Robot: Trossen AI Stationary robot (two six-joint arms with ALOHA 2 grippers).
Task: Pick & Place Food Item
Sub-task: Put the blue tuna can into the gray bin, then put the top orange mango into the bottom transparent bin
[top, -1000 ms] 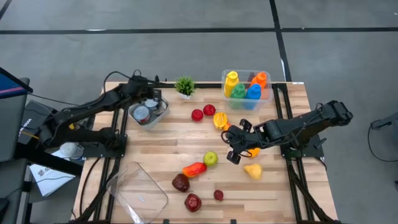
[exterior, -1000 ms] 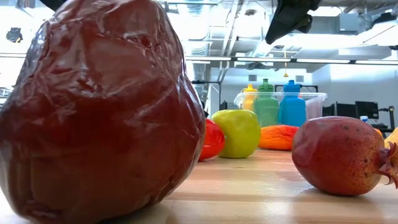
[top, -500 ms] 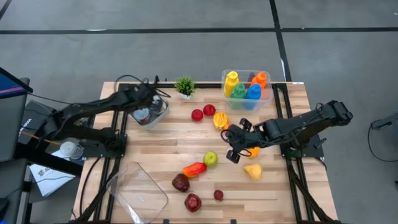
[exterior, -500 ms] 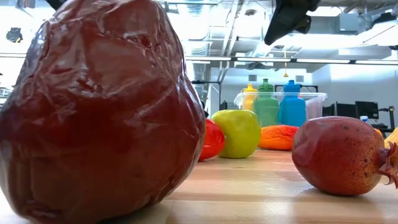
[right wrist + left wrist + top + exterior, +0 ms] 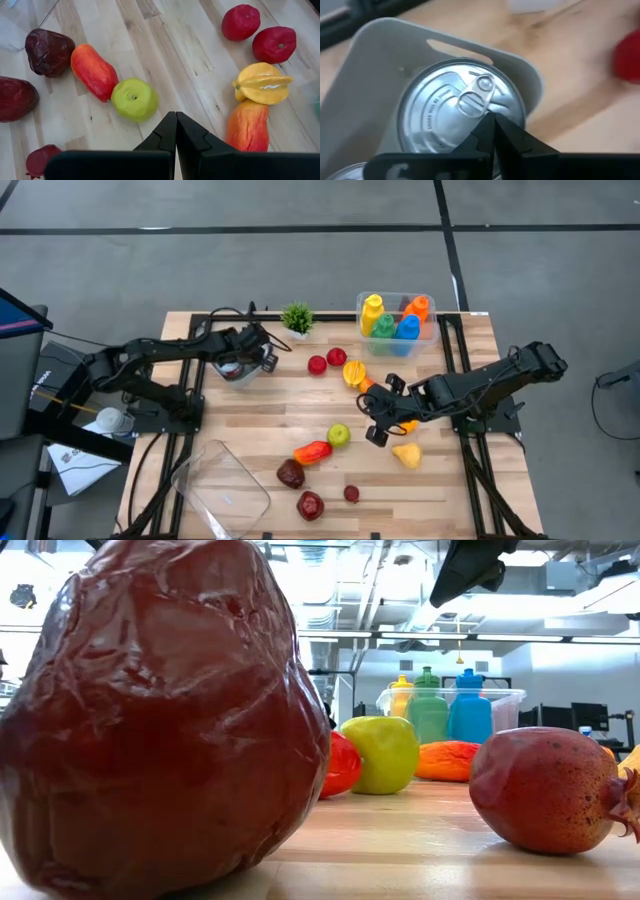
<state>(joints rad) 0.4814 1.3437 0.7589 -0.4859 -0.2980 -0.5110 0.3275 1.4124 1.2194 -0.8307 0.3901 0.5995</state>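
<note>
1. On the wooden desk (image 5: 260, 405) eleven loose food items are counted: two small red round fruits (image 5: 317, 364), one yellow starfruit (image 5: 354, 371), one orange mango-like fruit (image 5: 247, 128), one more orange piece, one green apple (image 5: 339, 436), one red-orange pepper (image 5: 312, 452), two dark red lumpy fruits (image 5: 291, 473), one small pomegranate (image 5: 351, 494) and one yellow pear-shaped piece (image 5: 406, 454).
2. Four coloured bottles are seen in one clear bin (image 5: 398, 342).
3. Two silver cans (image 5: 462, 112) are seen in one white container (image 5: 380, 65).
4. The left gripper (image 5: 267, 351), fingers together, has been moved toward the desk's middle since the earlier frame.
5. The right gripper (image 5: 374, 427), fingers together and empty, stays beside the apple.
</note>
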